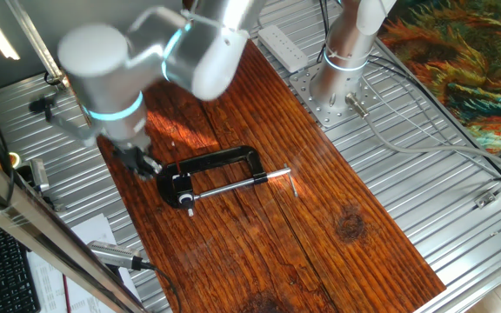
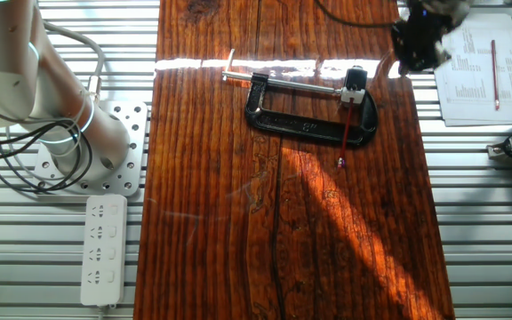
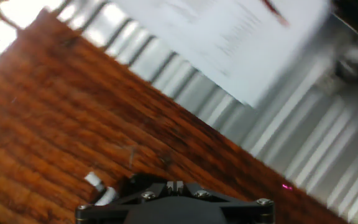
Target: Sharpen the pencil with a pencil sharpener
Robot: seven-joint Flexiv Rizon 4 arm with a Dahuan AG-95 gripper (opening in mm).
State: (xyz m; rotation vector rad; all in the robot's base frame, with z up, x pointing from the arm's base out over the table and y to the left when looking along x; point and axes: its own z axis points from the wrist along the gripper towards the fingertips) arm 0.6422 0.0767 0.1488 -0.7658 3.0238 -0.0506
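Note:
The pencil (image 2: 347, 133), a thin red stick, lies across the lower bar of the black C-clamp (image 2: 309, 120), with its upper end at the pencil sharpener (image 2: 356, 85). The sharpener is a small black block with a whitish spot, sitting at the clamp's screw end (image 1: 183, 185). My gripper (image 2: 418, 46) hovers apart from them near the board's edge, to the sharpener's upper right in the other fixed view and left of the clamp (image 1: 144, 163) in one fixed view. In the blurred hand view its fingertips (image 3: 176, 185) sit together with nothing between them.
A wooden board (image 2: 283, 231) carries everything. A paper sheet (image 2: 474, 71) with a red pen (image 2: 495, 62) lies on the metal tabletop just past the board's edge near the gripper. The arm base (image 1: 342, 83), cables and a power strip (image 2: 103, 249) stand on the other side.

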